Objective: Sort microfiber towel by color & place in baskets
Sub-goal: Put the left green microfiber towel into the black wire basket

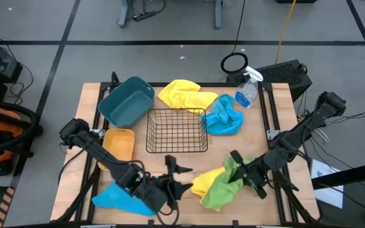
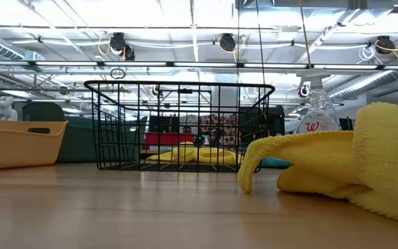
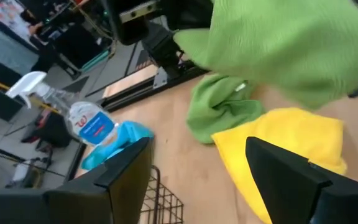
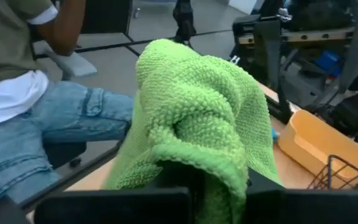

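A green towel (image 1: 224,189) lies bunched near the table's near edge, beside a yellow towel (image 1: 204,182). My right gripper (image 1: 241,172) is shut on another green towel's upper part. My left gripper (image 1: 181,178) is open and hovers just left of the yellow towel (image 3: 284,137), touching nothing. A blue towel (image 1: 116,197) lies under the left arm. Another yellow towel (image 1: 179,95) and a blue towel (image 1: 224,117) lie at the far side. The teal tub (image 1: 127,100), the black wire basket (image 1: 176,130) and the yellow-orange bin (image 1: 119,144) stand left of centre. My right gripper pinches a bunched fold of the held green towel (image 4: 197,130) between its two fingers, coming in slanting from the table's right side. The held part is raised, and the towel's lower end (image 3: 219,109) hangs clear of the table.
A clear spray bottle (image 1: 247,92) stands at the far right by the blue towel. The wire basket (image 2: 178,128) holds no towel. A seated person's leg (image 4: 55,124) shows beyond the table's near edge. Bare wood lies between the basket and the near towels.
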